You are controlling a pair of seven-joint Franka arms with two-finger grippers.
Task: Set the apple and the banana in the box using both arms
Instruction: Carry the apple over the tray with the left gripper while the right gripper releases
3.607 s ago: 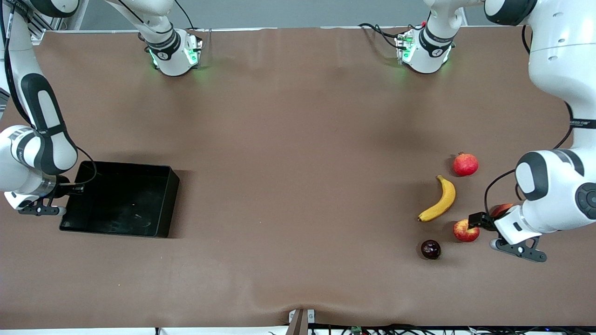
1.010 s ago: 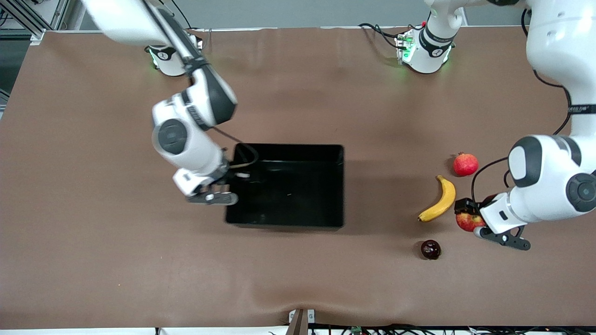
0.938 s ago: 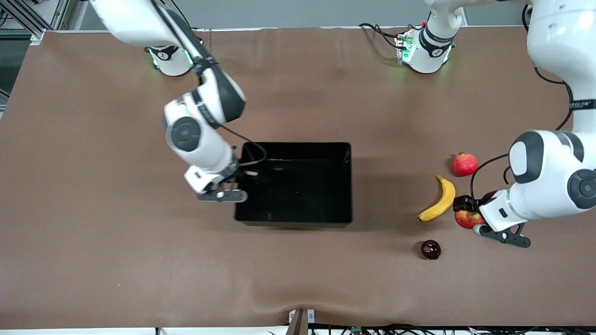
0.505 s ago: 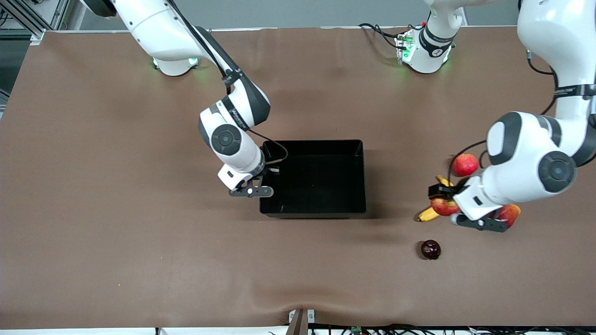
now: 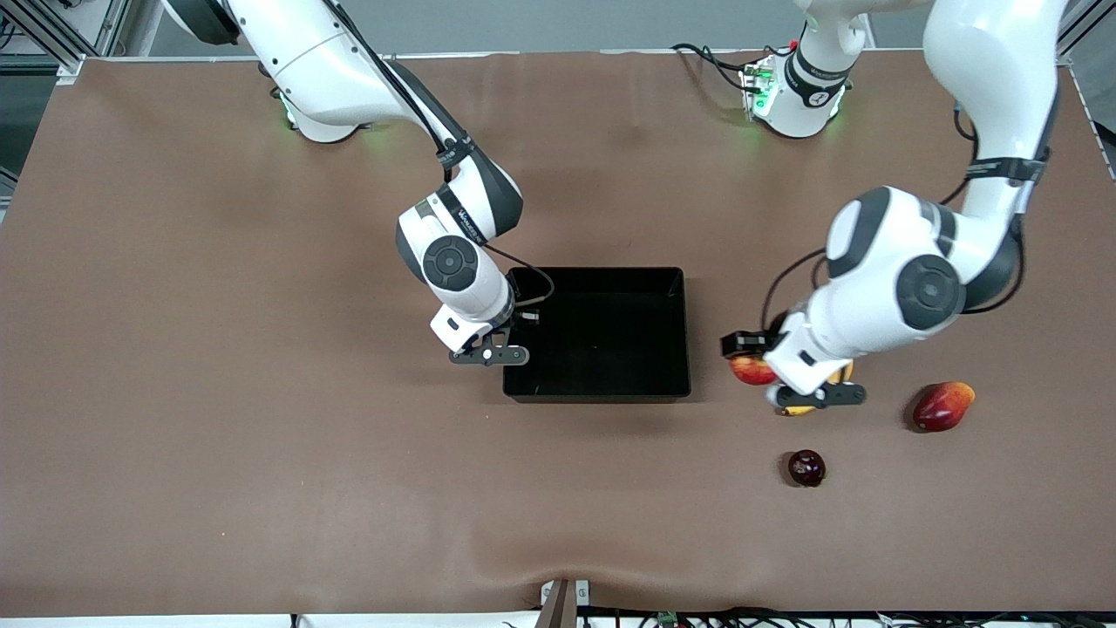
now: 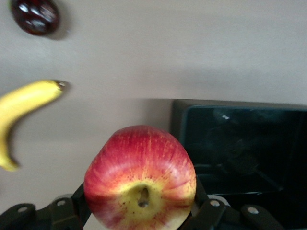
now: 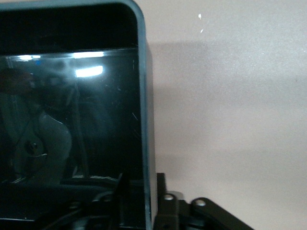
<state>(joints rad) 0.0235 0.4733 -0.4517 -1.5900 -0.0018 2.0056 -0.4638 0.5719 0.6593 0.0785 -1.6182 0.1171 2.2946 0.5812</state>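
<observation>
My left gripper (image 5: pixel 750 356) is shut on the apple (image 5: pixel 751 371) and holds it above the table, between the box (image 5: pixel 683 331) and the banana (image 5: pixel 795 408). The left hand hides most of the banana. In the left wrist view the apple (image 6: pixel 141 177) fills the jaws of my left gripper (image 6: pixel 141 203), with the banana (image 6: pixel 24 108) and the box (image 6: pixel 240 148) below it. My right gripper (image 5: pixel 516 324) is shut on the box's end wall toward the right arm. In the right wrist view my right gripper (image 7: pixel 144 194) has one finger inside and one outside that wall (image 7: pixel 145 96).
An elongated dark-red-and-orange fruit (image 5: pixel 942 406) lies toward the left arm's end of the table. A small dark round fruit (image 5: pixel 806 467) lies nearer the front camera than the banana; it also shows in the left wrist view (image 6: pixel 36 17). The left arm hides the crowned red fruit.
My right gripper has pulled the box toward the left arm's end, to mid-table. My left gripper has closed on the apple, lifted it and carried it toward the box, uncovering the elongated fruit.
</observation>
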